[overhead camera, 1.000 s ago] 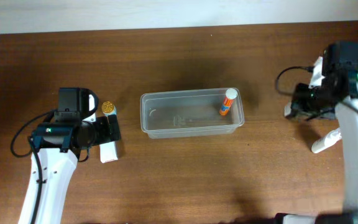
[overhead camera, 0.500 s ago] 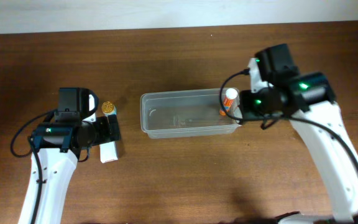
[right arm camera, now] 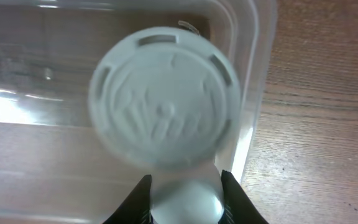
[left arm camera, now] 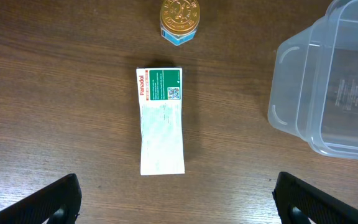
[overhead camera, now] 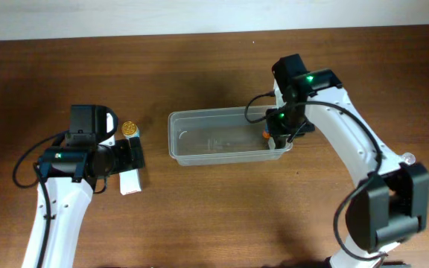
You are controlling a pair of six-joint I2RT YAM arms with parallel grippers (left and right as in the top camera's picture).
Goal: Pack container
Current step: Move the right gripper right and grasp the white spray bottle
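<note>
The container (overhead camera: pixel 199 115) is a clear plastic tub in the middle of the table; its left end shows in the left wrist view (left arm camera: pixel 328 81). My right gripper (overhead camera: pixel 280 128) hangs over the tub's right end. In the right wrist view its fingers (right arm camera: pixel 185 190) are shut on a white-capped bottle (right arm camera: pixel 165 93); a separate orange one peeks out inside the tub. My left gripper (overhead camera: pixel 135 160) is open and empty (left arm camera: pixel 176 190) above a white and green Panadol box (left arm camera: pixel 160 121), which also shows in the overhead view (overhead camera: pixel 130 181).
A small jar with a gold cap (overhead camera: pixel 129 129) stands just beyond the box, left of the tub (left arm camera: pixel 179 18). The table's far edge meets a pale wall at the top.
My right arm has swung from the far right in over the tub's right end with the white-capped bottle. The left arm, box and jar have not moved.
</note>
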